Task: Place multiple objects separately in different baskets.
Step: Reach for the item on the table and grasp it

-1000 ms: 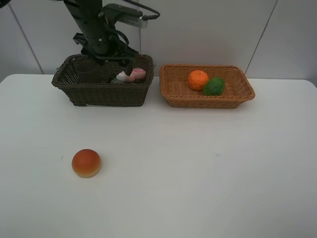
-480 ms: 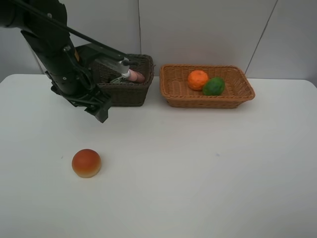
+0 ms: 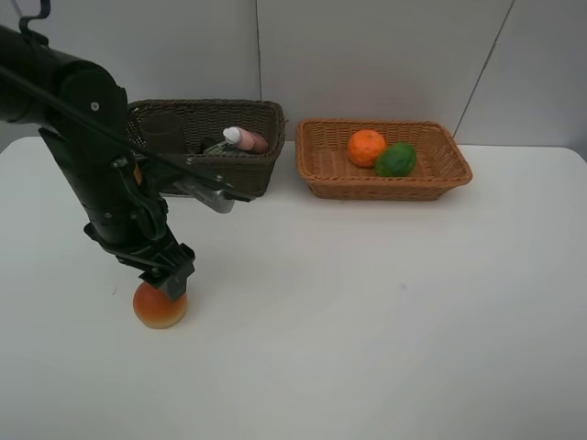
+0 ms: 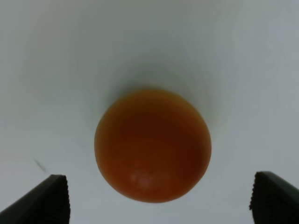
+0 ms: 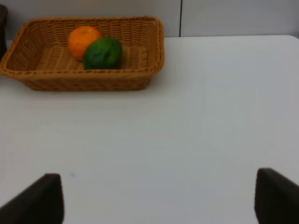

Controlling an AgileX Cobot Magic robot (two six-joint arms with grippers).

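The peach point(image 3: 160, 306) sits on the white table point(image 3: 367, 302), directly beneath the left gripper point(image 4: 159, 198), whose jaws are spread wide on either side of it, gripping nothing. The right gripper point(image 5: 159, 198) is empty, jaws apart, facing the tan basket point(image 5: 140, 79) holding an orange point(image 5: 81, 39) and a lime point(image 5: 103, 52).

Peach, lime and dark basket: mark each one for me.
peach point(image 4: 152, 144), left wrist view, middle of its skin
lime point(image 3: 395, 159), exterior high view, its top
dark basket point(image 3: 240, 170), exterior high view, its front wall
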